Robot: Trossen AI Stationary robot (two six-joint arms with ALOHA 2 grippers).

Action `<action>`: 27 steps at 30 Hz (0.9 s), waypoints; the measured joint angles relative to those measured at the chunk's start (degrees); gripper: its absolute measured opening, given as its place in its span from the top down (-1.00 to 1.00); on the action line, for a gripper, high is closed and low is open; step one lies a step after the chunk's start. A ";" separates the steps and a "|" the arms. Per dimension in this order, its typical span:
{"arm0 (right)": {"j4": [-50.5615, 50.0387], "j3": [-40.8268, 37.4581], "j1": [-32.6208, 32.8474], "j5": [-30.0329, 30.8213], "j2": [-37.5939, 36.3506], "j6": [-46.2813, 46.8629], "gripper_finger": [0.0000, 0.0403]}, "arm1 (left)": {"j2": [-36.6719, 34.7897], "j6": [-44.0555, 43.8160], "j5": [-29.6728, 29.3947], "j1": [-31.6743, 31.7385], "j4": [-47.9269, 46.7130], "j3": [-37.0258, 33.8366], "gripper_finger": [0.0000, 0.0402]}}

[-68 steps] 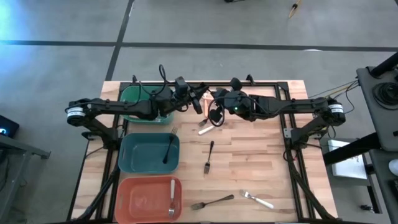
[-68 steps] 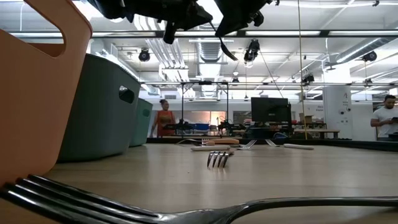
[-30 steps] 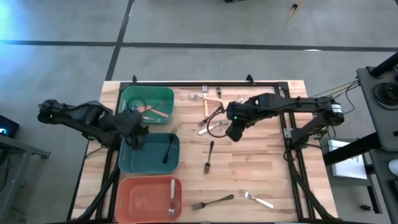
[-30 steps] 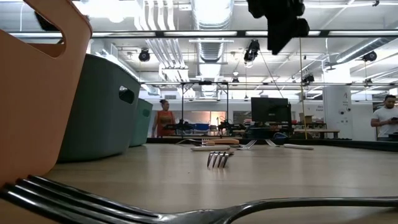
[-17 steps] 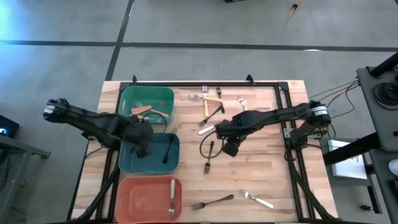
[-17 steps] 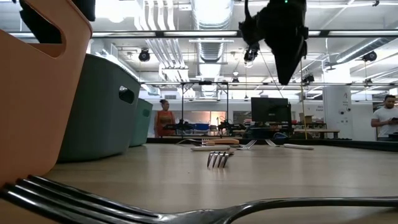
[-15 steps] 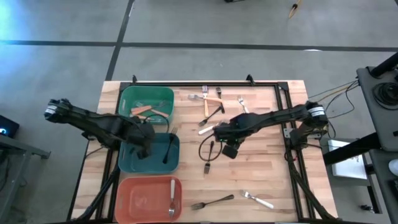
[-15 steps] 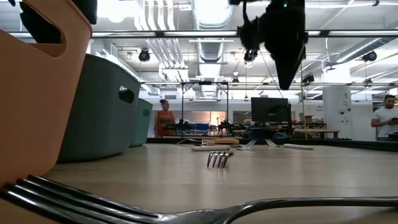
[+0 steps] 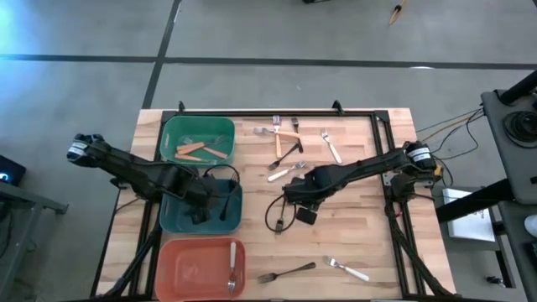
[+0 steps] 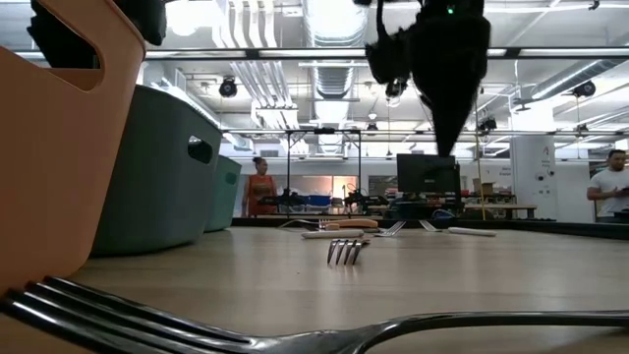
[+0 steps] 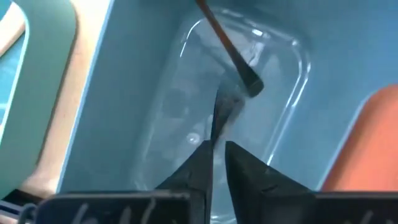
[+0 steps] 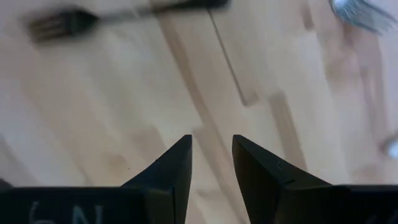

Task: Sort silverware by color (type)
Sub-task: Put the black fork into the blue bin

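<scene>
The silverware is small forks. One black fork (image 9: 228, 200) leans inside the teal bin (image 9: 168, 214), handle end (image 11: 250, 86) on the floor. My left gripper (image 9: 200, 211) hangs above that bin, fingertips (image 11: 217, 152) a narrow slit apart. A dark blurred streak (image 11: 219, 115) runs from them toward the handle end; whether it is a reflection, I cannot tell. My right gripper (image 9: 294, 201) hovers open over the table's middle, pointing down (image 10: 442, 138), bare wood between its fingers (image 12: 211, 155). A black fork (image 12: 81, 22) lies flat just beyond them, tines (image 10: 346, 252) toward the near edge.
The green bin (image 9: 168, 126) at the far left holds three orange-handled forks (image 9: 201, 150). The salmon bin (image 9: 172, 268) near the front holds a white-handled fork (image 9: 232, 267). Several forks (image 9: 285, 138) lie at the far middle, and two forks (image 9: 287, 273) (image 9: 348, 269) near the front edge.
My left gripper has moved from the far-middle forks toward the near edge, ending over the teal bin. My right gripper has moved from the far-middle forks toward the near edge and has come down toward the black fork on the table.
</scene>
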 joint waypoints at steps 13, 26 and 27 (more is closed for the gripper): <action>19.63 0.00 3.59 1.36 3.96 27.74 0.42 | -6.51 2.81 -0.92 -1.86 -0.34 6.05 0.52; 29.45 0.02 6.61 3.73 12.62 55.08 0.40 | -23.32 12.49 -5.49 -1.86 -8.89 21.00 0.51; 29.50 0.01 6.85 3.73 13.08 56.84 0.40 | -24.25 13.01 -6.14 -1.86 -9.04 22.04 0.51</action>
